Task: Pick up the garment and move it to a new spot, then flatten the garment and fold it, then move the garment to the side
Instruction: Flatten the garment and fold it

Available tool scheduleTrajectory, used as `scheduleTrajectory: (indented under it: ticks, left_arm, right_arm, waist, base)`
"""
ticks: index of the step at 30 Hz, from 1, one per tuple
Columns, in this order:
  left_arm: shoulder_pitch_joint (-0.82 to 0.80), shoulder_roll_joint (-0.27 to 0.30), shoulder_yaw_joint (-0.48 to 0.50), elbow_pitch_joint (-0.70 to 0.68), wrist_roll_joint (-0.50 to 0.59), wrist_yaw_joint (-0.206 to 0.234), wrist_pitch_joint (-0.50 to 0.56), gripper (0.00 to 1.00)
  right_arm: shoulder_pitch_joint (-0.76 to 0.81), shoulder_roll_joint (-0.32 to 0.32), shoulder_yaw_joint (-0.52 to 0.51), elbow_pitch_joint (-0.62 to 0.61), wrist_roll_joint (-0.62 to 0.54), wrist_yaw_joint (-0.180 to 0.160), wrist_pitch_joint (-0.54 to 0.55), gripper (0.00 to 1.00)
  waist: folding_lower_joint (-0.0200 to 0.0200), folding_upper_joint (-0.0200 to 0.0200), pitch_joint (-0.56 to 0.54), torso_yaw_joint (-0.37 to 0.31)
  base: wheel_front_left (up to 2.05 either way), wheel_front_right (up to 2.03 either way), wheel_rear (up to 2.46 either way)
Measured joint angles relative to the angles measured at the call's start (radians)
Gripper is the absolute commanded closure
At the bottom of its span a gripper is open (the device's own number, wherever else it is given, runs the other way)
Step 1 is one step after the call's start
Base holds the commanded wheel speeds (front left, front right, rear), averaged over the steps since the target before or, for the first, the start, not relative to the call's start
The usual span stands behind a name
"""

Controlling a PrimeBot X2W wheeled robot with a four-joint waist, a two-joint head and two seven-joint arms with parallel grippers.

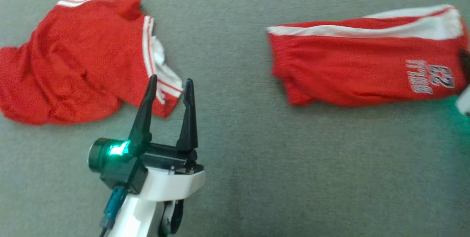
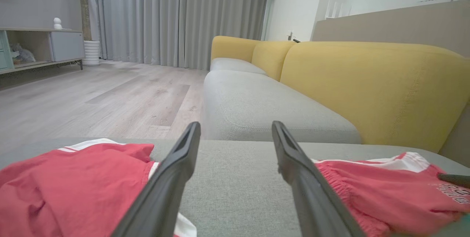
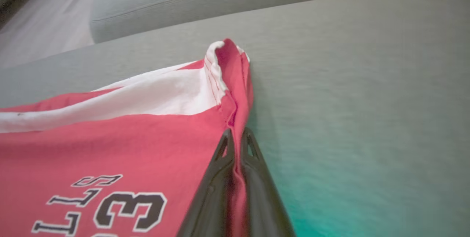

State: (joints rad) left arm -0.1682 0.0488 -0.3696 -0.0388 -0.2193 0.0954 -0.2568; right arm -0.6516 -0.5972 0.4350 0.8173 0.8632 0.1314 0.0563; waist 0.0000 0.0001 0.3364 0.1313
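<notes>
A red garment [image 1: 367,71], shorts with a white side stripe and a "23" print, lies flat on the right of the grey cushion [image 1: 235,163]. My right gripper [image 3: 237,130] is shut on the hem edge of these shorts [image 3: 128,137], with a fold of red cloth pinched between its fingers. In the head view that gripper [image 1: 465,62] sits at the far right edge. My left gripper [image 1: 170,79] stands open with nothing between its fingers, its tips just over the white-trimmed edge of a crumpled red jersey [image 1: 73,64] on the left.
In the left wrist view the open left gripper [image 2: 235,125] looks between the jersey [image 2: 73,185] and the shorts [image 2: 385,193]. The cushion edge and more grey seat lie beyond, with a yellow backrest [image 2: 367,90] on the right and wooden floor [image 2: 91,97] on the left.
</notes>
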Motion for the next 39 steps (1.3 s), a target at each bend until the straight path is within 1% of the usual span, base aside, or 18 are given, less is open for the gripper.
scheduleTrajectory:
  ticks: [5,7,9,12,14,16,17,18,19,21,23,26,27,28,30,33,35,39]
  left_arm:
    - [0.014,0.0,0.019,-0.002,0.009,-0.022,0.0,0.0]
    - [0.014,0.0,0.019,-0.001,0.009,-0.035,0.0,0.0]
    - [0.014,0.0,0.019,0.003,0.015,-0.044,0.0,0.0]
    - [0.014,0.001,0.021,0.006,0.026,-0.052,0.0,0.0]
    - [0.014,0.001,0.022,0.012,0.026,-0.055,0.0,0.0]
    - [0.014,0.001,0.023,0.021,0.026,-0.061,0.0,0.0]
    - [0.014,0.001,0.023,0.021,0.026,-0.061,0.0,0.0]
    - [0.014,0.001,0.023,0.022,0.026,-0.061,0.0,0.0]
    - [0.014,0.001,0.023,0.026,0.026,-0.061,0.0,0.0]
    - [0.014,0.001,0.023,0.026,0.026,-0.061,0.0,0.0]
    - [0.014,0.001,0.021,0.026,0.025,-0.062,0.0,0.0]
    - [0.014,0.001,0.019,0.027,0.013,-0.061,0.0,0.0]
    - [0.014,0.001,0.018,0.027,0.008,-0.061,0.0,0.0]
    - [0.014,0.001,0.016,0.028,0.004,-0.06,0.0,0.0]
    - [0.014,0.001,0.01,0.032,-0.003,-0.06,0.0,0.0]
    - [0.014,0.001,-0.005,0.031,-0.016,-0.054,0.0,0.0]
    - [0.014,0.001,-0.011,0.026,-0.021,-0.048,0.0,0.0]
    - [0.024,0.0,0.001,0.001,-0.029,-0.032,0.0,0.0]
  right_arm:
    - [0.043,-0.095,-0.03,0.016,-0.017,0.0,-0.025,1.0]
    - [0.042,-0.109,-0.04,0.006,-0.028,0.0,-0.03,1.0]
    - [0.041,-0.107,-0.048,-0.025,-0.03,0.0,-0.037,1.0]
    - [0.023,-0.095,-0.054,-0.107,-0.03,0.0,-0.043,1.0]
    - [0.011,-0.079,-0.055,-0.181,-0.031,0.0,-0.043,1.0]
    - [0.009,-0.062,-0.046,-0.271,-0.031,0.0,-0.021,1.0]
    - [0.009,-0.062,-0.046,-0.271,-0.031,0.0,-0.021,1.0]
    - [0.01,-0.054,-0.04,-0.316,-0.031,0.0,-0.006,1.0]
    - [0.012,-0.041,-0.028,-0.407,-0.031,0.0,0.029,1.0]
    - [0.018,-0.027,-0.02,-0.488,-0.041,0.0,0.066,1.0]
    - [0.033,0.001,-0.011,-0.549,-0.068,0.0,0.101,1.0]
    - [0.063,0.073,0.041,-0.614,-0.1,0.0,0.159,1.0]
    - [0.075,0.102,0.065,-0.626,-0.108,0.0,0.178,0.91]
    - [0.085,0.131,0.085,-0.63,-0.12,0.0,0.19,0.0]
    - [0.109,0.177,0.115,-0.631,-0.15,0.0,0.192,0.0]
    - [0.151,0.205,0.119,-0.639,-0.172,0.0,0.174,0.0]
    - [0.182,0.206,0.072,-0.65,-0.197,0.0,0.129,0.0]
    - [0.257,0.189,-0.067,-0.68,-0.258,0.0,0.018,0.0]
  waist:
    - [0.0,0.0,-0.019,-0.066]
    - [0.0,0.0,-0.022,-0.091]
    - [0.0,0.0,-0.023,-0.114]
    - [0.0,0.0,-0.026,-0.142]
    - [0.0001,0.0,-0.029,-0.155]
    - [0.0001,0.0,-0.038,-0.161]
    - [0.0001,0.0,-0.038,-0.161]
    - [0.0,0.0,-0.042,-0.163]
    - [0.0,0.0,-0.051,-0.164]
    - [0.0,0.0,-0.055,-0.16]
    - [0.0,0.0,-0.057,-0.151]
    - [0.0,0.0,-0.059,-0.134]
    - [0.0,0.0,-0.058,-0.129]
    - [0.0,0.0,-0.058,-0.123]
    - [0.0,0.0,-0.058,-0.11]
    - [0.0,0.0,-0.06,-0.082]
    - [0.0001,0.0,-0.063,-0.063]
    - [0.0001,0.0,-0.079,-0.033]
  base:
    - [0.0,0.0,0.0]
    - [0.0,0.0,0.0]
    - [0.0,0.0,0.0]
    - [0.0,0.0,0.0]
    - [0.0,0.0,0.0]
    - [0.0,0.0,0.0]
    - [0.0,0.0,0.0]
    - [0.0,0.0,0.0]
    - [0.0,0.0,0.0]
    - [0.0,0.0,0.0]
    - [0.0,0.0,0.0]
    - [0.0,0.0,0.0]
    - [0.0,0.0,0.0]
    - [0.0,0.0,0.0]
    - [0.0,0.0,0.0]
    - [0.0,0.0,0.0]
    - [0.0,0.0,0.0]
    - [0.0,0.0,0.0]
